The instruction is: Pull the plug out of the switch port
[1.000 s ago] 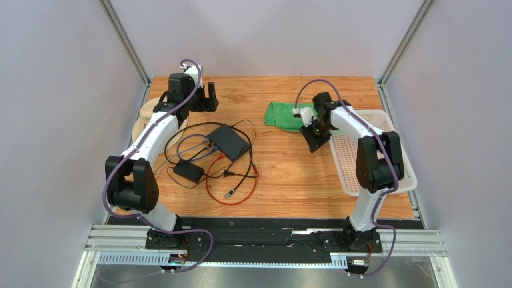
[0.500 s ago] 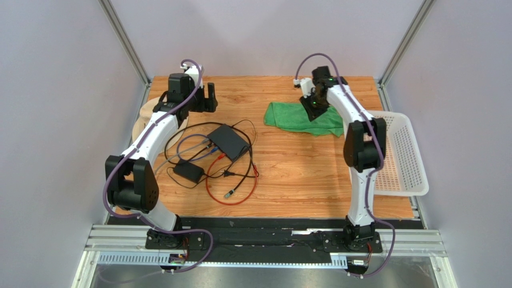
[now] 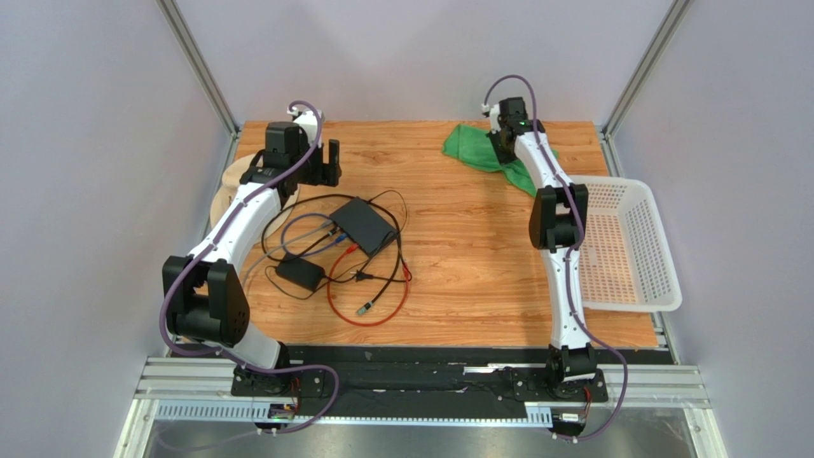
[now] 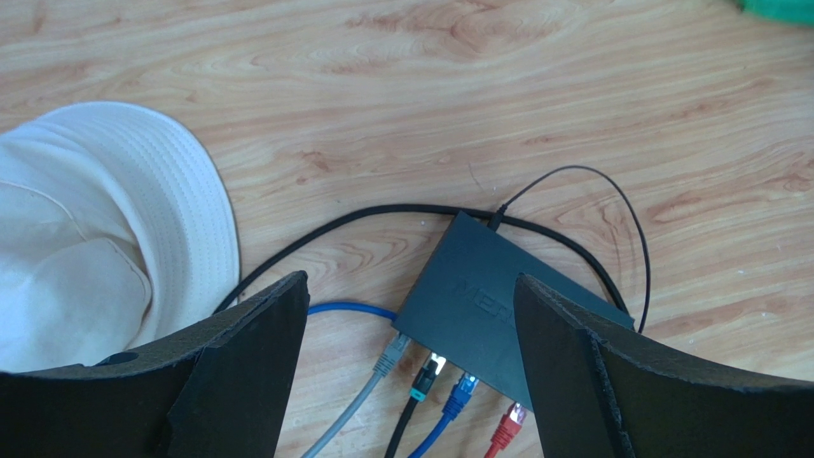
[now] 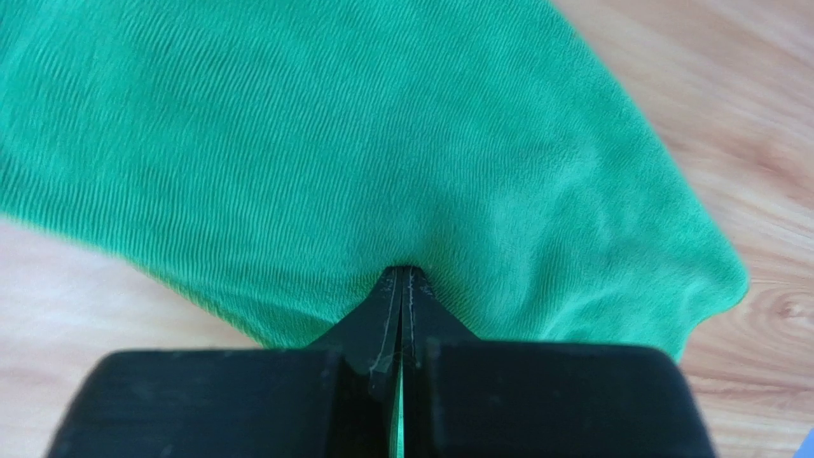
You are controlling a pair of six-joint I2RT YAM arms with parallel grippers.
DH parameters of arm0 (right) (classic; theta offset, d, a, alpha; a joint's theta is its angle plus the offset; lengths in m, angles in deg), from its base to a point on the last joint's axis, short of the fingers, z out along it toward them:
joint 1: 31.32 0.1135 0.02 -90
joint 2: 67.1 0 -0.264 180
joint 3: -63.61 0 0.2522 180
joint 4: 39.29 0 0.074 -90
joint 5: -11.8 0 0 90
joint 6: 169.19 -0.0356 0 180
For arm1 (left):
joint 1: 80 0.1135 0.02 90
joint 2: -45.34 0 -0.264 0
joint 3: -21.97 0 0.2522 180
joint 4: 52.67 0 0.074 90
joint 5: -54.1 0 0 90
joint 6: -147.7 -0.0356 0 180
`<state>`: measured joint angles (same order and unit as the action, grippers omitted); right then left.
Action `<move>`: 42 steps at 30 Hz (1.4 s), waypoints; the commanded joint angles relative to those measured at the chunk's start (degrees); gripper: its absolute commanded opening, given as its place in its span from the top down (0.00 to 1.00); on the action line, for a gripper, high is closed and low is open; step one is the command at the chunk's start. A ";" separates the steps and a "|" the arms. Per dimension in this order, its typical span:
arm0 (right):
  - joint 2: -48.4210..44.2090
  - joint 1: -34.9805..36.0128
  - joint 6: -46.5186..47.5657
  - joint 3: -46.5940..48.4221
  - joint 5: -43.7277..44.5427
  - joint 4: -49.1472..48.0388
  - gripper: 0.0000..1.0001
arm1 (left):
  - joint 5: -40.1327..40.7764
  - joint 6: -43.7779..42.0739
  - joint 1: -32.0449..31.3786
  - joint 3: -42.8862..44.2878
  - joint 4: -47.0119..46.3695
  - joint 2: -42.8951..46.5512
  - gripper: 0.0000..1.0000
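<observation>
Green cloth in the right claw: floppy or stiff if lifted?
Likely floppy: the green cloth puckers into folds where the right claw pinches it. Probably light: a small edge pinch seems to hold it. Its ribbed weave should resist slipping.

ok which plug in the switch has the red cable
The rightmost plug in the left wrist view, right of the blue plug; the grey plug and black plug sit further left.
</observation>
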<state>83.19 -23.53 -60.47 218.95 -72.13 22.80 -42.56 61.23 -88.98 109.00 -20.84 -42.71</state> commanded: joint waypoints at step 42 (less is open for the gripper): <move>-35.69 8.64 -9.67 -40.68 -30.94 -1.40 0.53 | -37.72 -14.68 -0.34 34.00 32.81 -41.04 0.34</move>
<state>51.63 -14.94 -72.62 178.99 -106.03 21.97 -68.24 51.98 -87.16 134.84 5.80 -80.37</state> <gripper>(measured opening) 0.472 0.689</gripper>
